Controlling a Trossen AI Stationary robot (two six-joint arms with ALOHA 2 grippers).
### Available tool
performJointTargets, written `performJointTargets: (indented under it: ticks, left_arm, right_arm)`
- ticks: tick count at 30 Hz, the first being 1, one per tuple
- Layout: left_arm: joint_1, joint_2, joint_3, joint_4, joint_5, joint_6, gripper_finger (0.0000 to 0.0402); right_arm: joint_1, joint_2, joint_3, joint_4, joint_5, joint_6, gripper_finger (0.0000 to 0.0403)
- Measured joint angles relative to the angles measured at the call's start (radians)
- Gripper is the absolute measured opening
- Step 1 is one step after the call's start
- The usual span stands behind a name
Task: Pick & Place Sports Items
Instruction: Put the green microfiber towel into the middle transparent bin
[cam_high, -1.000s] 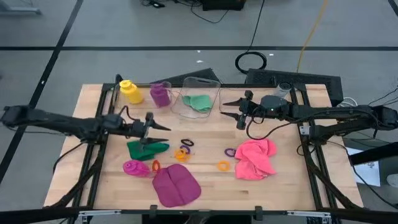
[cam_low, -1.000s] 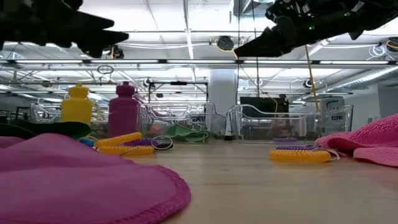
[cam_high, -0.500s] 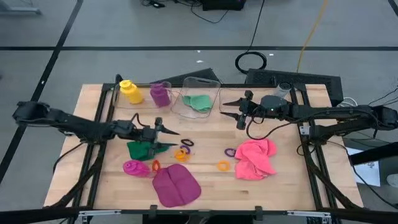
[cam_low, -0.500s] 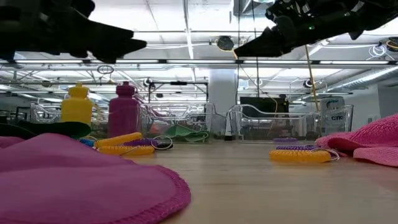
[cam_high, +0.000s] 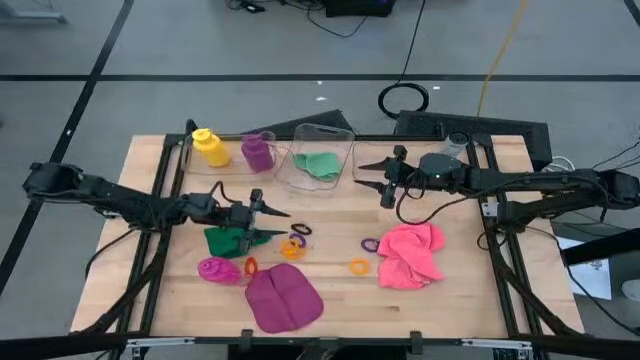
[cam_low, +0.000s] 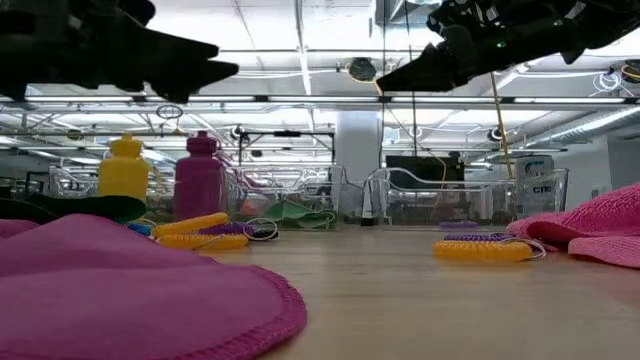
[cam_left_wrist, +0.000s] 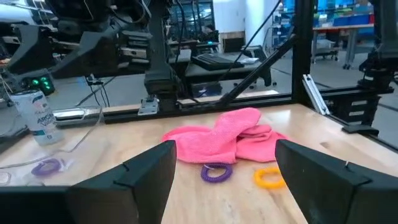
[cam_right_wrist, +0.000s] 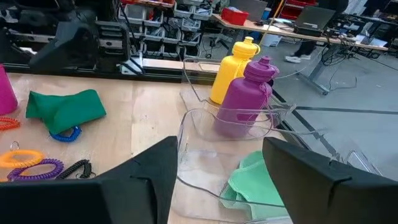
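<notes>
**A:** Since the wooden table (cam_high: 450, 300) carries everything, start there: why is the stuff spread like that?

**B:** It reads as a sorting job in progress. 1 light green cloth (cam_high: 318, 165) already lies in the clear plastic bin (cam_high: 322, 133) at the far edge, just ahead of the right gripper (cam_high: 372, 175). The rest waits loose on the wood.

**A:** Largest loose pieces?

**B:** The magenta round cloth (cam_high: 283, 299) lies near the front edge, below and beyond the left gripper (cam_high: 268, 222). The crumpled pink cloth (cam_high: 410, 253) sits on the right arm's side, near its wrist. A dark green folded cloth (cam_high: 234, 240) lies directly under the left gripper.

**A:** And the bottles?

**B:** The yellow plastic bottle (cam_high: 208, 146) and purple plastic bottle (cam_high: 257, 152) stand upright by the far edge, well behind the left gripper. A magenta plastic bottle (cam_high: 217, 270) stands upright just beside the dark green cloth.

**A:** Smallest?

**B:** Several coil rings. An orange ring (cam_high: 359, 266) and a purple ring (cam_high: 370, 244) rest beside the pink cloth; others cluster just past the left fingertips.

**A:** Are the tools holding anything?

**B:** No. Both pairs of fingers are spread with nothing between them. The left hovers high over the dark green cloth, likely to take it; the right waits beside the bin.
</notes>
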Motion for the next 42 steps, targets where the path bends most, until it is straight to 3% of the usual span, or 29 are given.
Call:
performJointTargets:
  ticks: [28,42]
  left_arm:
    - [0.0,-0.007,0.0,-0.047,-0.001,-0.012,0.0232]
    - [-0.008,-0.32,0.001,-0.411,-0.055,-0.03,0.0232]
  right_arm:
    - [0.0,0.0,0.0,0.0,0.0,0.0,0.0169]
    - [0.0,0.0,0.0,0.0,0.0,-0.013,0.0169]
